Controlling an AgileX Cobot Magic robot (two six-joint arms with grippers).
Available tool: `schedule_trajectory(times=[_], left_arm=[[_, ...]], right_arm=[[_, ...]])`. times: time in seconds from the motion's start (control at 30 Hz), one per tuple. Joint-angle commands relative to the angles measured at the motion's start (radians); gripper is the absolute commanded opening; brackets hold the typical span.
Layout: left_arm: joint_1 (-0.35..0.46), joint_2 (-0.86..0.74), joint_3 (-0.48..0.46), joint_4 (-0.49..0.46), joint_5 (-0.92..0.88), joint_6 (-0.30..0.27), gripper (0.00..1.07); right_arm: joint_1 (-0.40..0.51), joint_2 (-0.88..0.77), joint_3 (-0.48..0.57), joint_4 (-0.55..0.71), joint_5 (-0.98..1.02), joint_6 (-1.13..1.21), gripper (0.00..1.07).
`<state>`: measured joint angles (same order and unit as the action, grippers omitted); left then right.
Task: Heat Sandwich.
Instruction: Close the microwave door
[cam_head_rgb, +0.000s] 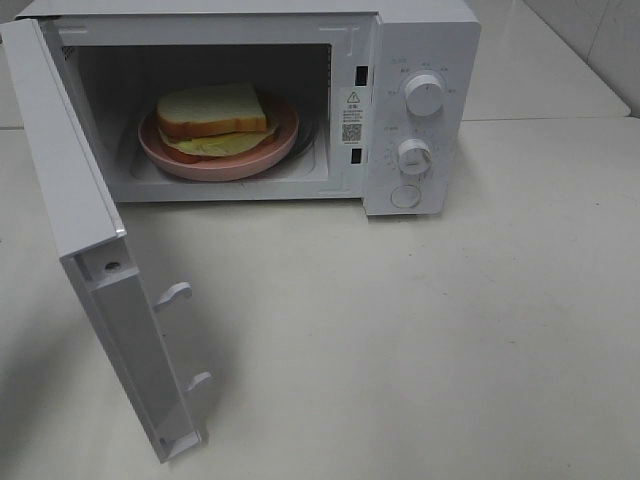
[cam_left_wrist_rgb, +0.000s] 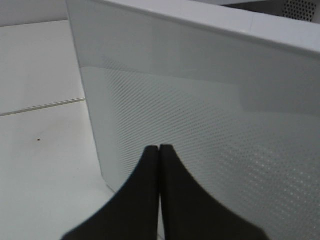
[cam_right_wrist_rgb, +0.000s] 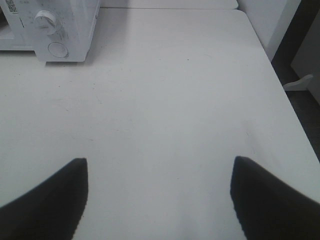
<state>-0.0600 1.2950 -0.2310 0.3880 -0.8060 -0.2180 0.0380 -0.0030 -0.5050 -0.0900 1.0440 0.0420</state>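
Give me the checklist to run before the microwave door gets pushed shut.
1. Sandwich on the pink plate inside the microwave: ok.
2. Plate fully behind the opening, nothing sticking out: ok, as far as the high view shows.
3. Door closed: not ok, it stands wide open.
4. Left gripper shut, with its tips pointed at the door's perforated panel: ok. Whether it touches the panel: cannot tell.
5. Right gripper open, empty and over bare table, away from the door: ok.
6. Setting of the lower knob: cannot tell, the markings are too small.
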Motion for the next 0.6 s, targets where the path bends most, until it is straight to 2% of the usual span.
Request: schedule_trajectory(times=[0.03, 0.1, 0.33, 0.53, 0.6], left_arm=[[-0.057, 0.024, -0.035, 0.007, -0.027, 0.006, 0.00], [-0.084, 0.044, -0.047, -0.010, -0.028, 0.021, 0.00], [-0.147, 0.100, -0.059, -0.097, -0.055, 0.022, 0.00], [-0.244, 0.146, -0.097, -0.199, -0.057, 0.091, 0.00], [-0.270, 0.163, -0.117, -0.224, -0.056, 0.098, 0.00]], right_arm=[[-0.005, -0.028, 0.000, 0.001, -0.010, -0.004, 0.75], [-0.005, -0.028, 0.000, 0.001, -0.010, -0.004, 0.75], [-0.005, -0.028, 0.000, 0.001, -0.010, -0.004, 0.75], [-0.005, -0.028, 0.000, 0.001, -0.010, -0.003, 0.75], [-0.005, -0.028, 0.000, 0.001, -0.010, -0.003, 0.75]])
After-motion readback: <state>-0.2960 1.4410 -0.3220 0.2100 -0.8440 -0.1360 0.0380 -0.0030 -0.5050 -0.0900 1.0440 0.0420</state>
